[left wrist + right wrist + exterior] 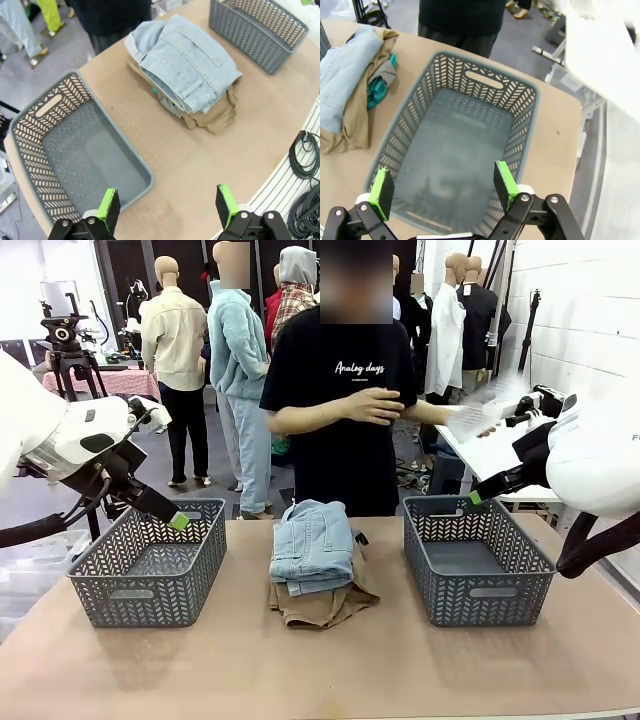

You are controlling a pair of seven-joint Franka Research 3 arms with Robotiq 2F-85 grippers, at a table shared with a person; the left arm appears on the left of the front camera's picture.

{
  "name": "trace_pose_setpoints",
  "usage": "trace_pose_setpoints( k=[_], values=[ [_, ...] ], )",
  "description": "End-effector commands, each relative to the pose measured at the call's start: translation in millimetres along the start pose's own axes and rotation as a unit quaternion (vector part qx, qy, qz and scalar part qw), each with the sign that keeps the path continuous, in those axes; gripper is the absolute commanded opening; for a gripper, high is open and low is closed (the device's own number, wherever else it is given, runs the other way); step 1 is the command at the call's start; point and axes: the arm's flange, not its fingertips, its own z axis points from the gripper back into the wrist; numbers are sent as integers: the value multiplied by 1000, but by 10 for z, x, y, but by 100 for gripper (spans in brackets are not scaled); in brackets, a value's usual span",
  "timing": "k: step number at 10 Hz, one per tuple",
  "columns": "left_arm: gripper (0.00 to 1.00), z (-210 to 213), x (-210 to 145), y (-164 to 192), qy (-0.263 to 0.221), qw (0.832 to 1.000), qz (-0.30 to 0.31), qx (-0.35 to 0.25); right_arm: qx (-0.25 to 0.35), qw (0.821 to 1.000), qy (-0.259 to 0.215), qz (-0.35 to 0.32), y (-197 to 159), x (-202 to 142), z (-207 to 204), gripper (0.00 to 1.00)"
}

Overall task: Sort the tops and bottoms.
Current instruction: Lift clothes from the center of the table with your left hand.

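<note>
A pile of clothes lies mid-table between two baskets. Folded light blue jeans [312, 545] [187, 62] [342, 80] sit on top. Under them is the tan top [320, 605] [215, 115] [350, 130], with slivers of the grey top [167, 105] [382, 75] and the teal top [156, 91] [377, 90] peeking out. My left gripper [178, 522] [167, 210] hovers open above the near end of the left basket [150, 560] [30, 145], holding nothing. My right gripper [476, 498] [442, 187] hangs open over the right basket [475, 560] [420, 115], also holding nothing.
Both dark grey lattice baskets hold nothing. A person in a black T-shirt [345, 390] stands at the far edge behind the pile, hands at chest height. A white table [490, 445] stands off to the right. Bare tabletop [320, 670] stretches in front of the pile.
</note>
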Motion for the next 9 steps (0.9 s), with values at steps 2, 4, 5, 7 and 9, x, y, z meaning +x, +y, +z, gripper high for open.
trace_pose_setpoints(
  k=[2,4,5,7,9],
  values=[
    [100,7,-6,17,-3,1000,3,-3,2,1000,-5,1,-5,6,-4,100],
    [100,7,-6,17,-3,1000,3,-3,2,1000,-5,1,-5,6,-4,100],
    [100,7,-6,17,-3,1000,3,-3,2,1000,-5,1,-5,6,-4,100],
    [100,7,-6,17,-3,1000,3,-3,2,1000,-5,1,-5,6,-4,100],
    [100,7,-6,17,-3,1000,3,-3,2,1000,-5,1,-5,6,-4,100]
  ],
)
